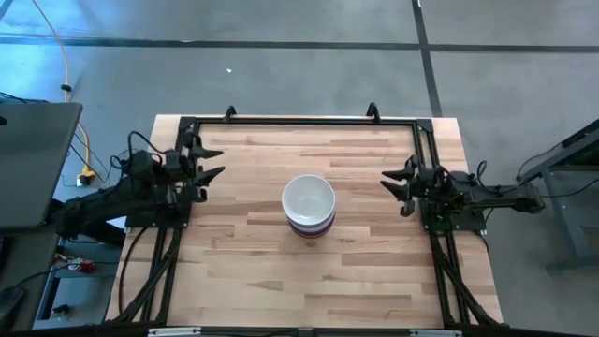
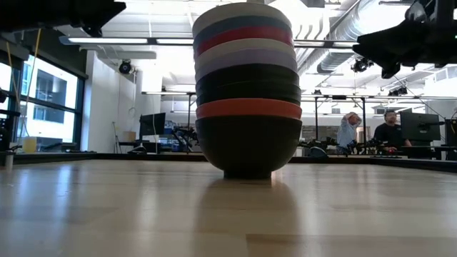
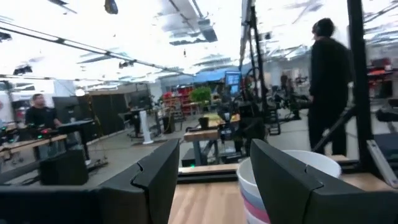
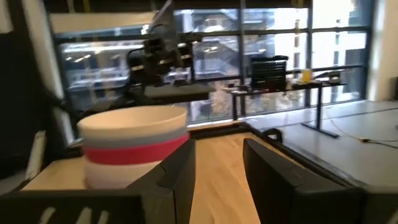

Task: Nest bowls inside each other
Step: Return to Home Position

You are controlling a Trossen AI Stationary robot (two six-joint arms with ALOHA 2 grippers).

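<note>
High view: bowls (image 1: 309, 208) nested mid bench (image 1: 374, 281), white topmost; my left claw (image 1: 221, 162) and right claw (image 1: 393, 192) open, empty, parked clear either side.

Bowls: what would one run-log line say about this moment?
bowls: one stack, table centre, white on top | left pincer: open, empty, left edge | right pincer: open, empty, right edge

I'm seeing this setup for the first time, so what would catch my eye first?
A tall stack of nested bowls stands in the middle of the table, with a white bowl topmost. The left gripper and right gripper hang open and empty at the table's two sides, apart from the stack.
</note>
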